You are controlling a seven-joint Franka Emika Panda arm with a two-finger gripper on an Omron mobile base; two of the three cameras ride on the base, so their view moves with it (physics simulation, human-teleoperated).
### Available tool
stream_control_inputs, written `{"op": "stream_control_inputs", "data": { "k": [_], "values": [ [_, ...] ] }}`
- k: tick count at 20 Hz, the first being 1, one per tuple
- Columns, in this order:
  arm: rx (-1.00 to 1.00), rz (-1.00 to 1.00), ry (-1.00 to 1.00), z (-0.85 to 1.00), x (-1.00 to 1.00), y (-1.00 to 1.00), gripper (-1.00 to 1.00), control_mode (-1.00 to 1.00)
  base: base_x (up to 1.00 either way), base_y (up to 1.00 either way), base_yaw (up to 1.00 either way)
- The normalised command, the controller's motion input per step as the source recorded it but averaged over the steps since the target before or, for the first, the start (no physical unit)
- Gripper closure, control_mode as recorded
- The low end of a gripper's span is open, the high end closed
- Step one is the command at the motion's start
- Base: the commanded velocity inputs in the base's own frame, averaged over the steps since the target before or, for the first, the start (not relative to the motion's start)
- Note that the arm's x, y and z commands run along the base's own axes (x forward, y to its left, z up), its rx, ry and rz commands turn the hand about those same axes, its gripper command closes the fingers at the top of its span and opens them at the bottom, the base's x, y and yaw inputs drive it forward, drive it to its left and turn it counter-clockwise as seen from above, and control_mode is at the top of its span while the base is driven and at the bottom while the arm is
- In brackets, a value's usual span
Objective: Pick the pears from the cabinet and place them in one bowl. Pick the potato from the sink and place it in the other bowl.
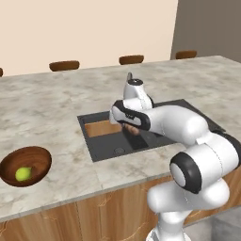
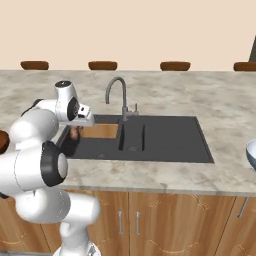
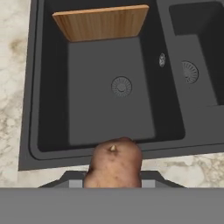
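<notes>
My gripper (image 1: pixel 130 127) is shut on the potato (image 3: pixel 115 161), a brown-tan lump held just above the near rim of the black sink (image 3: pixel 109 109). From the right base view the gripper (image 2: pixel 75 134) hangs over the sink's left basin (image 2: pixel 95 145). The dark wooden bowl (image 1: pixel 37 157) sits on the counter to the left, and a yellow-green fruit (image 1: pixel 23 174) lies inside it. A pale bowl (image 2: pixel 251 154) peeks in at the far right counter edge. The cabinet is below the counter.
A wooden board (image 3: pixel 101 22) leans at the far side of the left basin. The grey gooseneck tap (image 2: pixel 118 90) stands behind the sink's divider. Marble counter (image 1: pixel 47 108) surrounds the sink, and brown chair backs (image 2: pixel 102 65) line its far edge.
</notes>
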Motion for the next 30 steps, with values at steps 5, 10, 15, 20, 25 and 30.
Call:
{"op": "stream_control_inputs", "data": {
  "k": [5,10,15,20,25,30],
  "values": [
    [0.0,0.0,0.0,0.0,0.0,0.0,1.0,1.0,0.15,-0.5,0.03],
    [0.0,0.0,0.0,0.0,0.0,0.0,1.0,1.0,0.2,-0.76,0.02],
    [0.0,0.0,0.0,0.0,0.0,0.0,1.0,1.0,0.27,-0.99,-0.01],
    [0.0,0.0,0.0,0.0,0.0,0.0,1.0,1.0,0.29,-0.95,-0.05],
    [0.0,0.0,0.0,0.0,0.0,0.0,1.0,1.0,0.13,-0.66,-0.02],
    [0.0,0.0,-0.01,0.0,0.0,-0.07,1.0,-1.0,0.0,-0.07,0.0]
  ]
}}
